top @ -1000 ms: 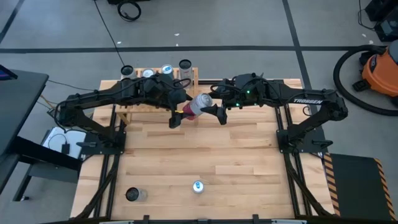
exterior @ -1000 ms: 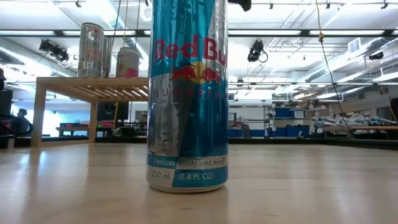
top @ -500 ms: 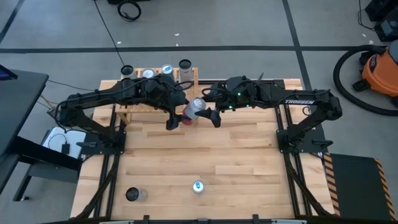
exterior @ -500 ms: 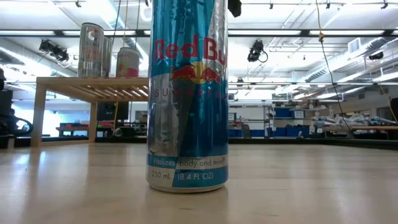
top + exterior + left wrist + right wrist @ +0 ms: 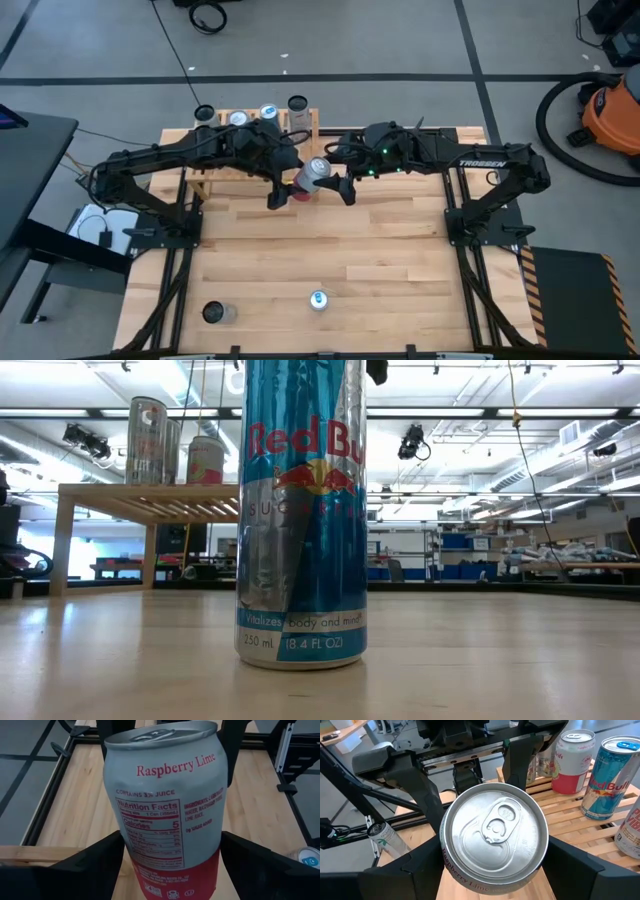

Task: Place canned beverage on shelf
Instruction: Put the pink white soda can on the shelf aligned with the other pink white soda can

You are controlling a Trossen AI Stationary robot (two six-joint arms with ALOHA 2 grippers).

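Observation:
A grey can [image 5: 312, 176] with a red base, marked "Raspberry Lime" [image 5: 170, 810], hangs tilted in the air just in front of the shelf's right end. Its top faces my right arm. My left gripper [image 5: 283, 190] is shut on its lower part and my right gripper [image 5: 338, 185] on its top end. The shelf [image 5: 215, 135], pale wood with thin slats [image 5: 580, 815], stands at the table's far edge. Several cans [image 5: 268, 112] stand upright on its slats. My left gripper pinches the can's lower body [image 5: 135, 865], where grey meets red, between its two fingers [image 5: 95, 867]. They come from the table's left, slanting down, and lie across the can. The can is lifted clear, tilted. My right gripper pinches the can just below its top rim [image 5: 451, 870], one finger [image 5: 570, 865] on each side. The fingers come from the table's right, nearly level, along the can's length. The lid [image 5: 495, 835] faces its wrist camera.
A blue and silver Red Bull can [image 5: 318, 299] stands near the table's front edge and fills the low view [image 5: 302, 510]. Another can [image 5: 213, 313] stands at the front left corner. Bare planks [image 5: 330, 245] lie between them and the arms.
My right gripper has moved toward the table's left, carrying the can by its top end, and has then kept still. The can now shows more of its round top from above and sits slightly nearer my left arm.

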